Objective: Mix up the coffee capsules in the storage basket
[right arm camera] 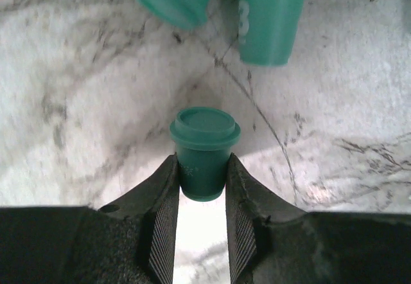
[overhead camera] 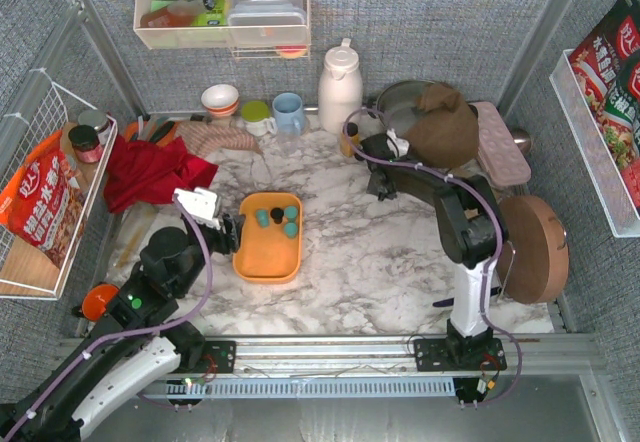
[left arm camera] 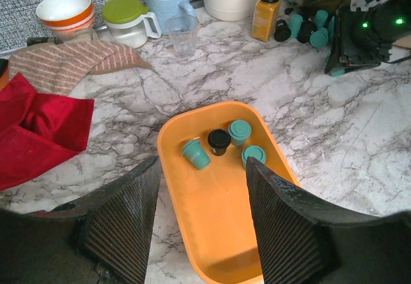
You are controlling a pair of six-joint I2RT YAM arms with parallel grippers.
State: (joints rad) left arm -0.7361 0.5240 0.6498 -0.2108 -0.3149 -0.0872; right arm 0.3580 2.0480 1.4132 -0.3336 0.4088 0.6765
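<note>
Nearest you, the left gripper (left arm camera: 202, 160) hangs with its jaws released, one finger outside the left wall of the storage basket (left arm camera: 218, 226) and the other over its right rim; the basket's near end lies between them, nothing gripped; a red cloth (left arm camera: 38, 130) crowds the left side, while bare marble table (left arm camera: 359, 142) runs to the basket's right; in the basket's far half you have four coffee capsules (left arm camera: 239, 132), three teal and one black, bunched close together; farther back, by the amber bottle (left arm camera: 265, 14), the right gripper (right arm camera: 200, 168) is clenched on one upright teal capsule (right arm camera: 204, 136), a finger against each side; two more teal ones (right arm camera: 270, 20) are just beyond it, one upright and one tipped over on the marble.
</note>
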